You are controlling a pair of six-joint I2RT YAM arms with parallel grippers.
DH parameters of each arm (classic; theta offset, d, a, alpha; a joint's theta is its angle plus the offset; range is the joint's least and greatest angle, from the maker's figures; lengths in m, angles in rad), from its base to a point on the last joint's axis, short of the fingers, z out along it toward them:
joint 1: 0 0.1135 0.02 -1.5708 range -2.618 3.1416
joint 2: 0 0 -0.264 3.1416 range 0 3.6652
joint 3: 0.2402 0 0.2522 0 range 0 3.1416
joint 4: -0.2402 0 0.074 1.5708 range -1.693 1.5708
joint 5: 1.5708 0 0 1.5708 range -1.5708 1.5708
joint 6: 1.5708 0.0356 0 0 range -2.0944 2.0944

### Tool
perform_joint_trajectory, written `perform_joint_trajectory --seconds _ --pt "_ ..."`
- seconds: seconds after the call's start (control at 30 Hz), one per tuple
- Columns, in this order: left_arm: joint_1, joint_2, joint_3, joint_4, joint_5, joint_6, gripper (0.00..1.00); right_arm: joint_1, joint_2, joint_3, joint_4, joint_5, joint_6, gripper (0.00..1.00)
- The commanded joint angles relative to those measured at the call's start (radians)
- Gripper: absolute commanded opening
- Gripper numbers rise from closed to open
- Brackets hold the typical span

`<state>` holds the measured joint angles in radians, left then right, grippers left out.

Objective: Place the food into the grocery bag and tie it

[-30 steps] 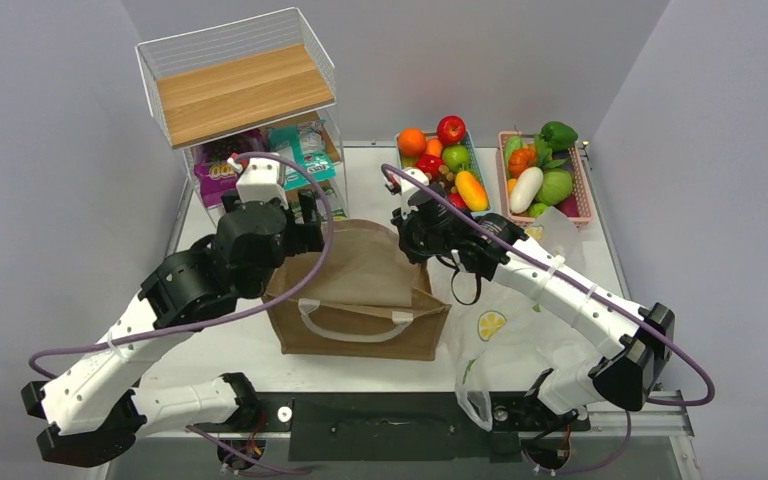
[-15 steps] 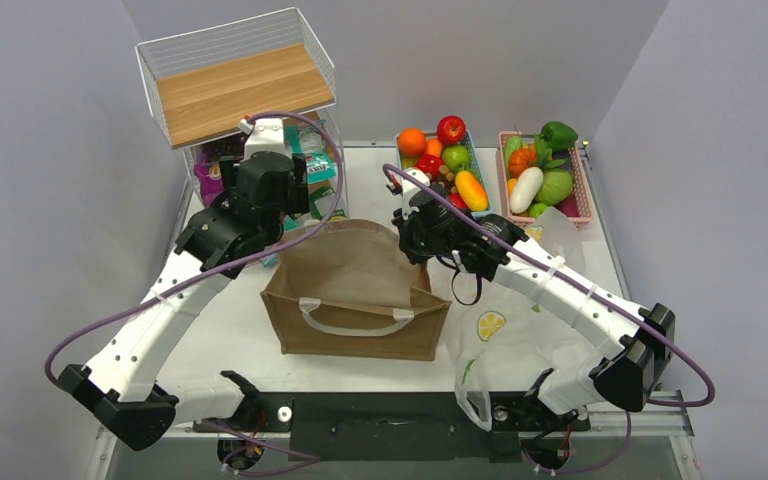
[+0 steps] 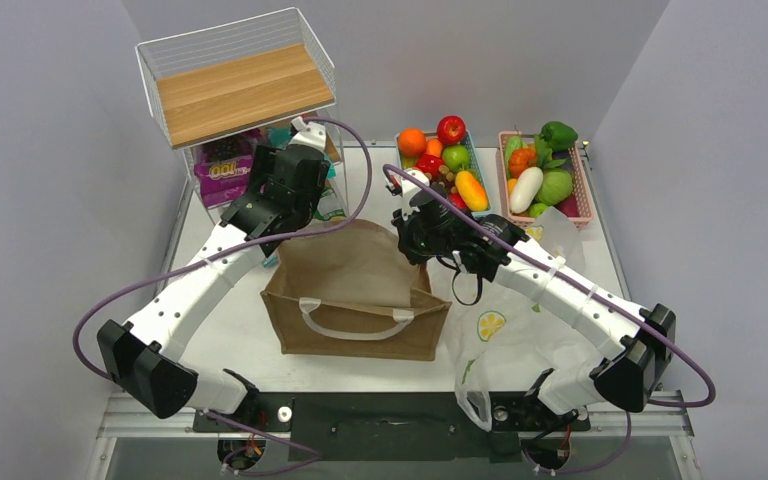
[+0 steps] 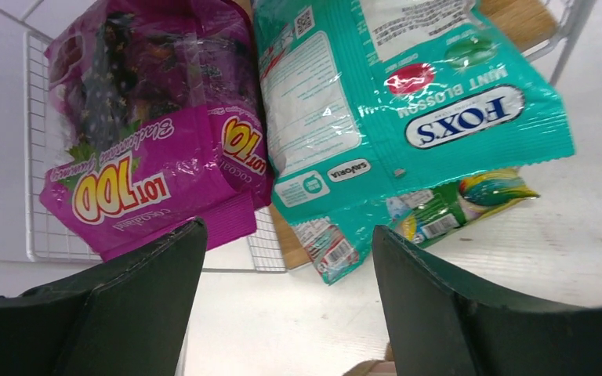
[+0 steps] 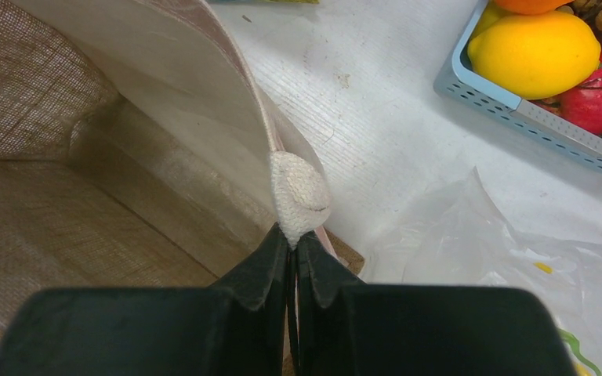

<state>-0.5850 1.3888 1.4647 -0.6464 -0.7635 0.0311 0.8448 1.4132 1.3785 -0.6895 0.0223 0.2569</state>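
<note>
My left gripper (image 3: 300,170) is open and empty just in front of the snack packets under the wire shelf. In the left wrist view it (image 4: 286,258) faces a purple packet (image 4: 149,149), a teal packet (image 4: 376,102) and a green packet (image 4: 470,200). My right gripper (image 3: 407,225) is shut on the rim and white strap end (image 5: 299,196) of a brown jute tote (image 3: 355,290) and holds it open. The lemon-printed plastic grocery bag (image 3: 500,340) lies flat to the right of the tote. An orange (image 3: 412,140) and a yellow fruit (image 3: 471,188) sit in a blue basket (image 3: 473,160).
A wire shelf with a wooden board (image 3: 235,90) stands at the back left over the packets. A pink basket (image 3: 583,190) of green, white and orange vegetables stands at the back right. The tote fills the middle of the table.
My left arm has swung from above the tote's back left corner toward the back, up to the packets under the shelf. The right arm and the tote have not moved.
</note>
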Motion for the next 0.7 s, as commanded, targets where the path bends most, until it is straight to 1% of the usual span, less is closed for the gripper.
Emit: perform_joint_trajectory --seconds 0.0,0.2,0.33,0.43,0.5,0.67 --pt "0.009 -0.009 -0.024 0.153 -0.095 0.114 0.75 -0.001 -0.040 -0.011 0.020 -0.014 -0.002 0.00" --pt "0.020 0.021 -0.021 0.185 -0.173 0.192 0.75 -0.001 -0.059 -0.017 0.020 -0.013 -0.004 0.00" --pt "0.041 0.046 -0.022 0.209 -0.188 0.230 0.74 -0.001 -0.070 -0.019 0.019 -0.013 -0.005 0.00" --pt "0.072 0.065 -0.019 0.221 -0.185 0.249 0.69 -0.001 -0.076 -0.020 0.021 -0.041 -0.005 0.00" --pt "0.083 0.079 -0.026 0.252 -0.207 0.285 0.68 -0.001 -0.079 -0.022 0.020 -0.044 -0.005 0.00" --pt "0.105 0.104 -0.032 0.280 -0.223 0.328 0.68 -0.001 -0.080 -0.026 0.019 -0.051 -0.003 0.00"
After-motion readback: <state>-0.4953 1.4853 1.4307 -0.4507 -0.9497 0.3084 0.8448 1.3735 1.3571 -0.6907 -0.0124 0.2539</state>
